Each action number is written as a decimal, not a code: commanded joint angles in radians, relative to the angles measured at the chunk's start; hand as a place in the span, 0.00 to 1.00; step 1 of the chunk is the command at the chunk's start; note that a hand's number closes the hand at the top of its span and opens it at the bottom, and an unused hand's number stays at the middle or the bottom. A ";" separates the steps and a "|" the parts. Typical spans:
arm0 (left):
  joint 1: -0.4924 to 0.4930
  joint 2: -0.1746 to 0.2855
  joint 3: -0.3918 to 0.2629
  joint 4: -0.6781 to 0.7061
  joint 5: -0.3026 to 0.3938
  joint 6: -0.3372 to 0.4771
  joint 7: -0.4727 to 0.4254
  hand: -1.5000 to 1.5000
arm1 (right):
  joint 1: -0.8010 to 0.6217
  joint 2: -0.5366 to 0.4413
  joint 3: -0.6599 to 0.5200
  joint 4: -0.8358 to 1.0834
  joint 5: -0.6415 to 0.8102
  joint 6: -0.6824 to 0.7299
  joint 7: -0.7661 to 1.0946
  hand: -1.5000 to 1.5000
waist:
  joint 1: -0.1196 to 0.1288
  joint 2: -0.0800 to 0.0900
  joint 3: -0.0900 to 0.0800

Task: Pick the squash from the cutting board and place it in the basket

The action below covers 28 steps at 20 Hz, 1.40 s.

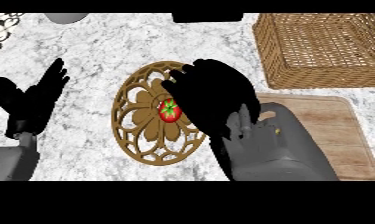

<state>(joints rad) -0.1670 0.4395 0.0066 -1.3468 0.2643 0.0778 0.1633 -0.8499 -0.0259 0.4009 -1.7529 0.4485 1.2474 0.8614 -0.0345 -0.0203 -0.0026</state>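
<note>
Head view: white marble counter (102, 44). Wicker basket (322, 49) far right, cutting board (341, 134) just below it. Carved round trivet (139, 124) at centre, red fruit (169, 110) on it. Right hand (212, 94) over trivet's right side; grasp cannot tell. Squash (277, 130): only yellow speck by right wrist. Left hand (36, 99) rests open at left edge, bare marble beside it.

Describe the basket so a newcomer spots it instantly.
On the marble counter, look to the far right corner. Just beyond the wooden cutting board sits the basket, the only woven thing: tan wicker, square-sided, unlike the round carved trivet in the middle.
</note>
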 commanded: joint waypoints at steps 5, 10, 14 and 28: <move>0.019 -0.047 -0.014 0.005 -0.034 0.014 -0.034 0.50 | 0.195 -0.034 -0.098 -0.267 -0.087 0.187 0.134 0.00 | -0.004 0.007 0.002; -0.005 -0.026 0.000 -0.008 -0.052 -0.012 -0.019 0.50 | 0.341 -0.032 -0.038 -0.394 -0.051 0.153 0.145 0.00 | 0.016 0.013 0.002; -0.047 -0.059 -0.004 -0.060 -0.073 0.005 0.067 0.50 | 0.355 -0.197 -0.055 -0.382 0.019 0.059 -0.077 0.00 | 0.037 0.021 0.003; -0.083 -0.085 0.033 0.032 -0.097 -0.043 0.017 0.50 | 0.531 -0.366 0.163 -0.127 0.415 -0.415 -0.448 0.00 | 0.036 0.022 0.003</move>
<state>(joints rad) -0.2019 0.3649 0.0250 -1.3707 0.1791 0.0460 0.1836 -0.3310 -0.3865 0.5187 -1.9758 0.7709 0.9323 0.4731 0.0060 0.0021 0.0012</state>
